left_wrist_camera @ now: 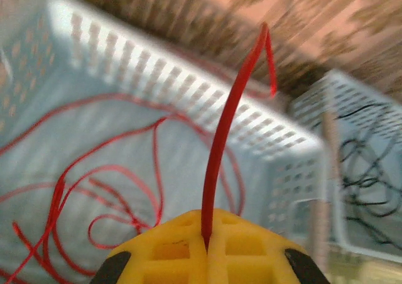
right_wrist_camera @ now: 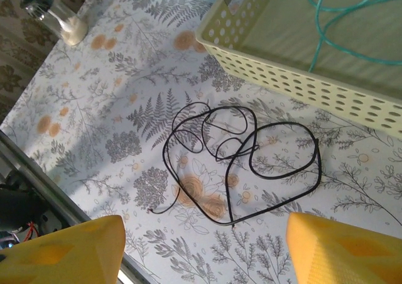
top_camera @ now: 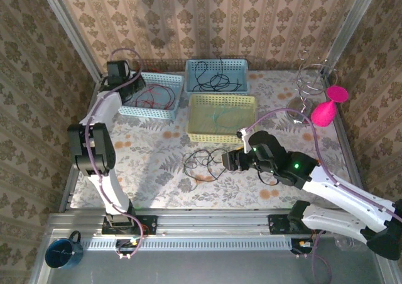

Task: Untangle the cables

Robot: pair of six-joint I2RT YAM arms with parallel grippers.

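Gaping right jaws hang over the black cable (right_wrist_camera: 239, 153) by the yellow basket (right_wrist_camera: 282, 83); left jaws clench a red cable (left_wrist_camera: 218, 139).

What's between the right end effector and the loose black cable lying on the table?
Only bare floral tablecloth; the right wrist view shows the open right end effector facing the black cable across it.

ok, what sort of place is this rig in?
Probably a lab cell styled as a home: wallpaper panels in metal framing, a slotted mounting rail, plastic baskets on a floral tablecloth.
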